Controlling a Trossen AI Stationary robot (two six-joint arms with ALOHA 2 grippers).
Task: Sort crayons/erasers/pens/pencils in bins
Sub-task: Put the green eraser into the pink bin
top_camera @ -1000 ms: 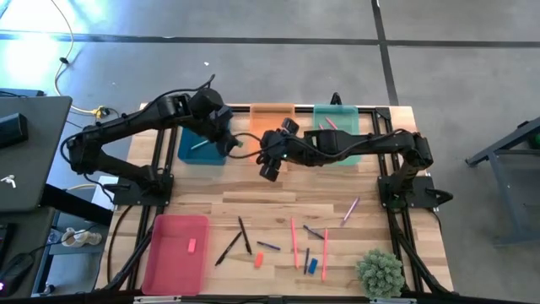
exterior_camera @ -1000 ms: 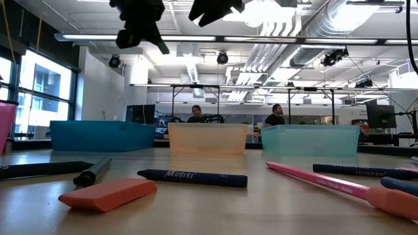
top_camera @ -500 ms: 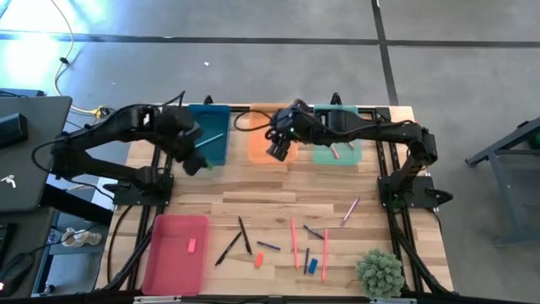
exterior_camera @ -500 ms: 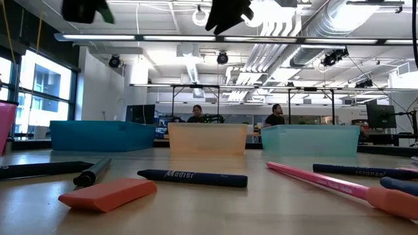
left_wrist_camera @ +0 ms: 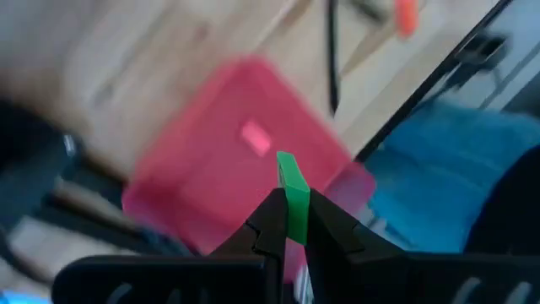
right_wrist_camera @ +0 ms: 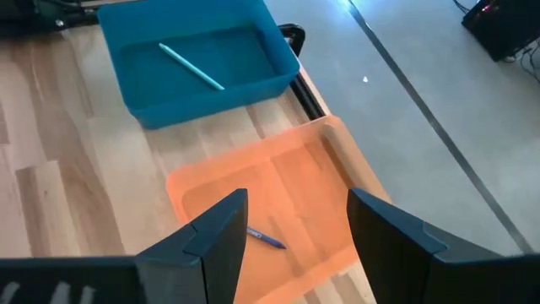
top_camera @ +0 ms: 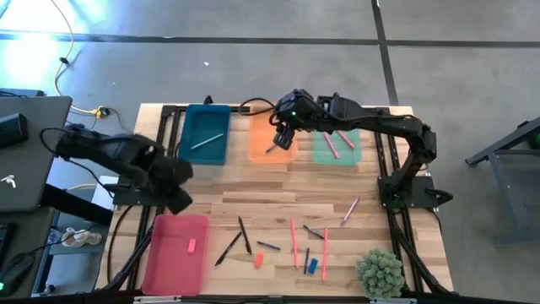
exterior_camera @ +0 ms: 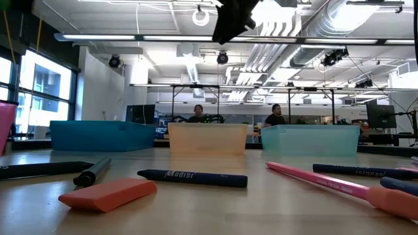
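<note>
A small green eraser (left_wrist_camera: 291, 173) is caught in my left gripper (left_wrist_camera: 292, 221), which is shut on it and hangs above the far end of the pink-red bin (top_camera: 175, 253). That bin (left_wrist_camera: 211, 160) holds a pink eraser (left_wrist_camera: 254, 135). In the high view my left gripper (top_camera: 180, 199) is at the table's left side. My right gripper (top_camera: 281, 138) stands open above the orange bin (top_camera: 272, 135), with nothing between its fingers (right_wrist_camera: 215, 232). A blue pen (right_wrist_camera: 265, 237) lies on that bin's floor. My left gripper pinches the green eraser's upper end (left_wrist_camera: 295, 211) between its two fingertips. The eraser's other end sticks out past the tips. It is lifted clear, above the pink-red bin.
The teal-blue bin (top_camera: 207, 145) holds a light stick (right_wrist_camera: 191, 66); the mint green bin (top_camera: 337, 145) holds pink sticks. Pens, pencils and erasers (top_camera: 291, 241) lie scattered on the near middle of the table. A small plant (top_camera: 380, 272) stands at the near right corner.
My left gripper has swung from above the teal-blue bin toward the table's left and near edges, turning as it went, and is now over the pink-red bin's far end. My right gripper has moved toward the far edge, over the orange bin, staying open.
</note>
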